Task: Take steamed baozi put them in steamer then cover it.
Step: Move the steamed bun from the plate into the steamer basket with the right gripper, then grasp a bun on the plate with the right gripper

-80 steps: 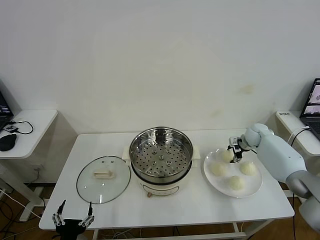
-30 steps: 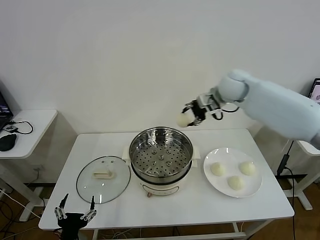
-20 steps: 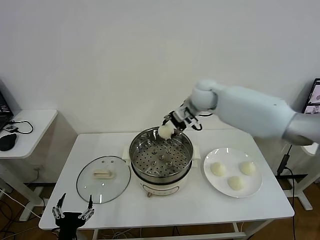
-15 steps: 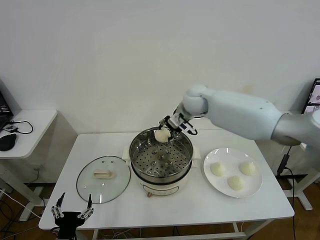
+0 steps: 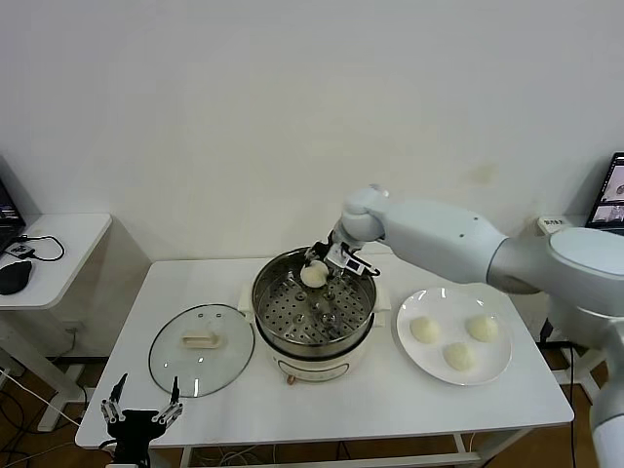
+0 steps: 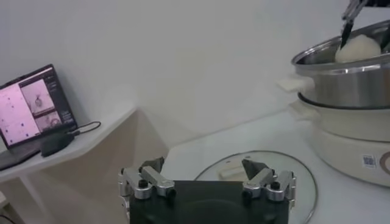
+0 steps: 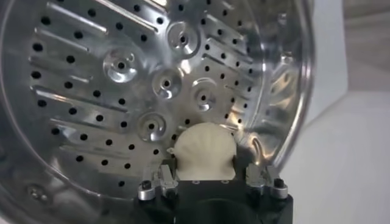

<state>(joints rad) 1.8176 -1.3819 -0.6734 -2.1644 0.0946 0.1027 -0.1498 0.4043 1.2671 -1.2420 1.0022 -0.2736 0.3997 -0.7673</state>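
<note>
Reaching over the round shiny steel steamer [image 5: 314, 297], the right gripper [image 5: 322, 270] has its jaws closed on one cream-white round baozi [image 5: 313, 275]; the glass cover [image 5: 201, 349] lies on the white worktop [image 5: 390, 409]. Left wrist view: left gripper [image 6: 206, 183] jaws wide, empty. Right wrist view: bun above perforated floor, contact unclear.

A lab or test room — bare white wall [image 5: 292, 117], plain white table [image 5: 322, 409], laptop [image 6: 38, 108] on a side desk [image 5: 58, 239].
</note>
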